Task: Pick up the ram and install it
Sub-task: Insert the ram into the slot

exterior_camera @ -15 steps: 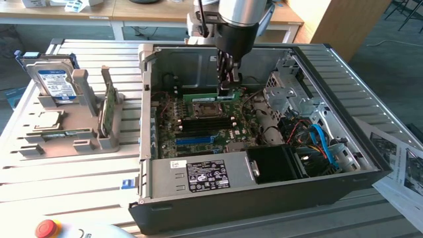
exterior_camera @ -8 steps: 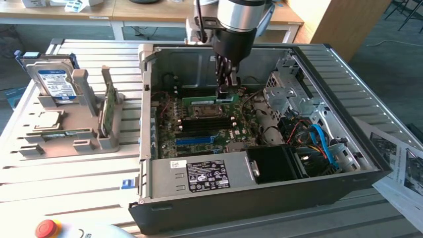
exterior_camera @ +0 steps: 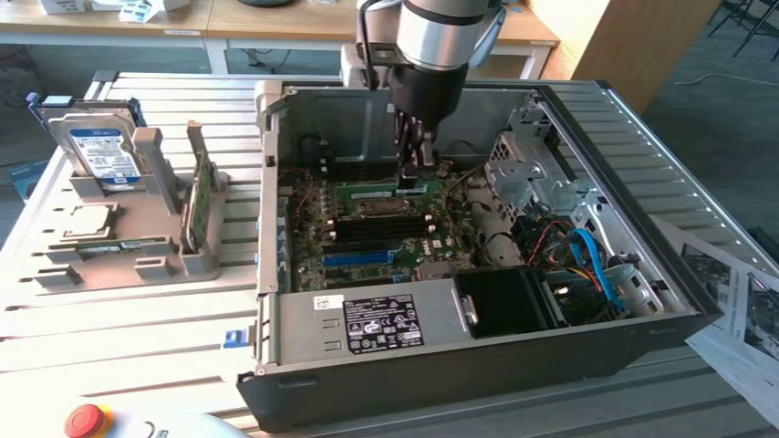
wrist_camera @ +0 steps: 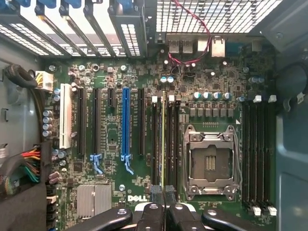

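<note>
The pick-up part looks done: the gripper (wrist_camera: 163, 193) is inside the computer case (exterior_camera: 548, 360), and its jaws are clamped on the ram (wrist_camera: 163, 139). The ram stands on its edge between the jaws and lines up with the black memory slots (wrist_camera: 172, 144) directly under them, with the empty processor socket (wrist_camera: 211, 161) just beside. I judge the install is not finished, because I cannot tell whether the ram sits fully in a slot.

A slatted metal table (exterior_camera: 122, 319) stands brightly lit on the exterior view's left. Behind it are 2 wooden desks (exterior_camera: 280, 23) with white legs, a wooden panel (exterior_camera: 633, 46) and grey-blue floor (exterior_camera: 718, 82).
</note>
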Robot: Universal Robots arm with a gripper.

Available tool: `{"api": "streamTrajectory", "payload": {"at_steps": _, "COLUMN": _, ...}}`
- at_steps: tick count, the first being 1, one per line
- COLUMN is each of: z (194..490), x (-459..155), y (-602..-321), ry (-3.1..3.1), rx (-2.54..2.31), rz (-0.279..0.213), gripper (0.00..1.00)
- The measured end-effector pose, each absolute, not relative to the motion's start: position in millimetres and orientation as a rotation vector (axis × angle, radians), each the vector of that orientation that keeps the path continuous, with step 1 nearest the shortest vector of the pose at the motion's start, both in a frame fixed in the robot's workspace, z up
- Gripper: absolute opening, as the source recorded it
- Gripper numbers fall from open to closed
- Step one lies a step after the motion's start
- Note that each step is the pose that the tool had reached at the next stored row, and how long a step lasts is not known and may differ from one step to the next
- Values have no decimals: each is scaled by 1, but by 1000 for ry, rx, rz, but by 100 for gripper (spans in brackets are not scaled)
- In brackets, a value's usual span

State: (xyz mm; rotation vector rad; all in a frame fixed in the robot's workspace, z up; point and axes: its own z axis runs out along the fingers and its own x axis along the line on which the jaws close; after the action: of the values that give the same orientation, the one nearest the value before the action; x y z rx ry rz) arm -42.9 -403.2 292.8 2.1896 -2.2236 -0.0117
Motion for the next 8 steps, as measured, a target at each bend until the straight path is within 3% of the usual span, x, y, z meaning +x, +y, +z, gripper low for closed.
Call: {"api": "streamTrajectory", "payload": {"at_steps": 8, "z": 282, "x": -44, "y": -403, "ry": -2224, "rx": 2189, "rz": -12, "gripper": 12}}
